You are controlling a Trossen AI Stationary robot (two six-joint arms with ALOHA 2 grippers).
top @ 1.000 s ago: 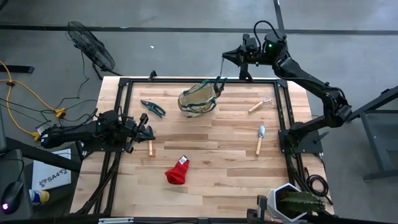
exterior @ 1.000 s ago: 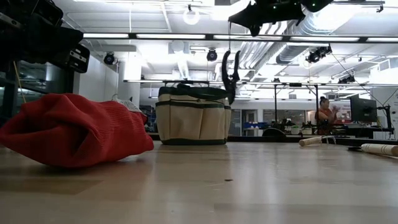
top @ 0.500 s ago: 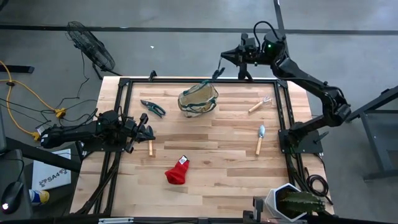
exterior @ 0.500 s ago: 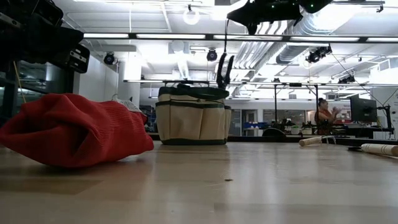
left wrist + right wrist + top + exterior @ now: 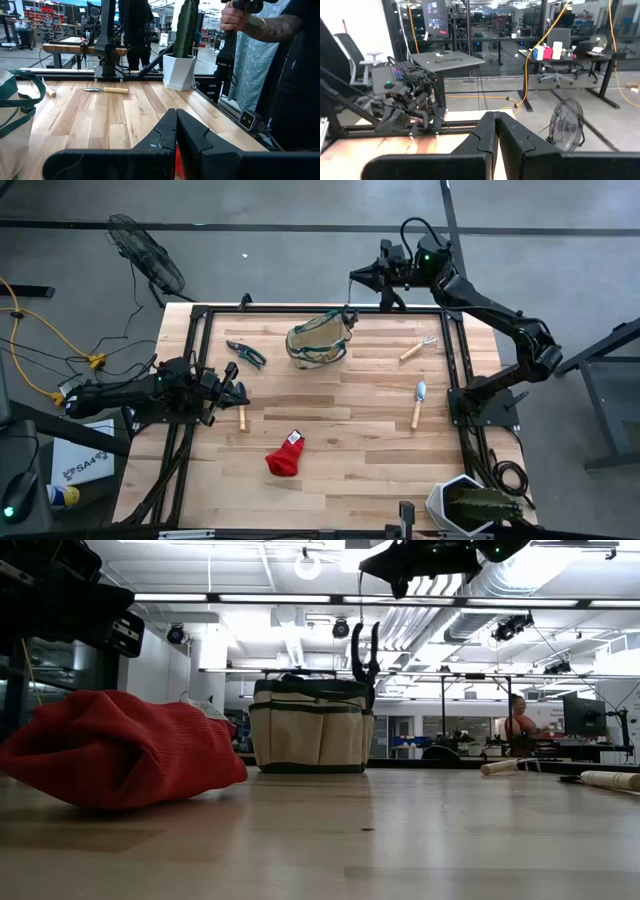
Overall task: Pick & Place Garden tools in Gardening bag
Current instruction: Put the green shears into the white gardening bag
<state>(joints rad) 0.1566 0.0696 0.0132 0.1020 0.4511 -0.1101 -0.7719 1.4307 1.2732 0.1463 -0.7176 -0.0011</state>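
Presently the pruning shears (image 5: 364,652) hang handles-up from a thin cord above the right end of the gardening bag (image 5: 318,341), their lower tip at the level of the bag's rim in the low view; whether they touch the bag cannot be determined. The cord runs up to the right gripper (image 5: 354,276), which is raised over the far edge of the table (image 5: 350,440), just beyond the bag. Its fingers (image 5: 492,131) are pressed together in the right wrist view, pinching the cord.

The bag stands upright near the far edge, centre-left. A second pair of shears (image 5: 245,353) lies on the table to the bag's left. A wooden-handled fork (image 5: 417,348) lies to the bag's right, a trowel (image 5: 418,403) nearer the near side. The red fabric piece (image 5: 285,453) lies toward the near side, well apart from the bag.

The left gripper (image 5: 238,393) is held still above the left side of the table, fingers (image 5: 172,132) closed on nothing, beside another wooden handle (image 5: 242,417).
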